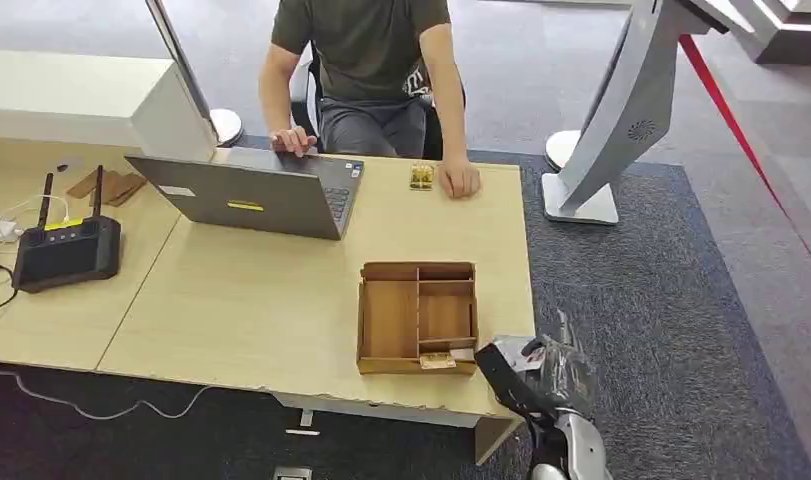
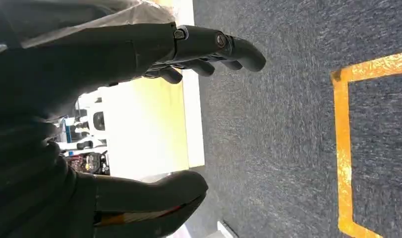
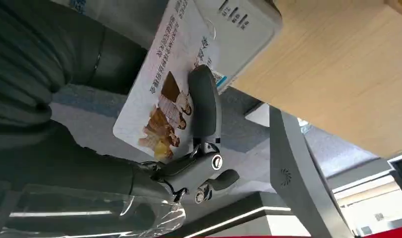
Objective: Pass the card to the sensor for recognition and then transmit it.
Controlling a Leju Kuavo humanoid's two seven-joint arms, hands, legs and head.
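You are looking down on a pale wood-grain table (image 1: 281, 300) standing on dark grey carpet (image 1: 661, 300), with a second matching table butted against its left side. Your right hand (image 1: 526, 375), wrapped in clear plastic film, sits at the table's near right corner; the right wrist view shows its thumb (image 3: 203, 106) pressing a white printed card with a photo and text (image 3: 159, 99) against the fingers behind it, so the card is pinched. The card's far end is at a white box-shaped sensor (image 3: 238, 29) by the table edge; you cannot tell whether they touch. Just left of that hand lies a shallow brown wooden tray with compartments (image 1: 418, 318). Farther back, an open grey laptop (image 1: 256, 190) faces a seated person in a dark shirt (image 1: 366, 60), whose hand rests beside a small gold object (image 1: 421, 177). A black box with two antennas (image 1: 66, 250) stands on the left table. A white slanted kiosk stand (image 1: 611, 120) rises from the carpet at right. Your left hand (image 2: 114, 124) hangs over carpet marked with yellow tape (image 2: 345, 148), fingers spread and holding nothing.
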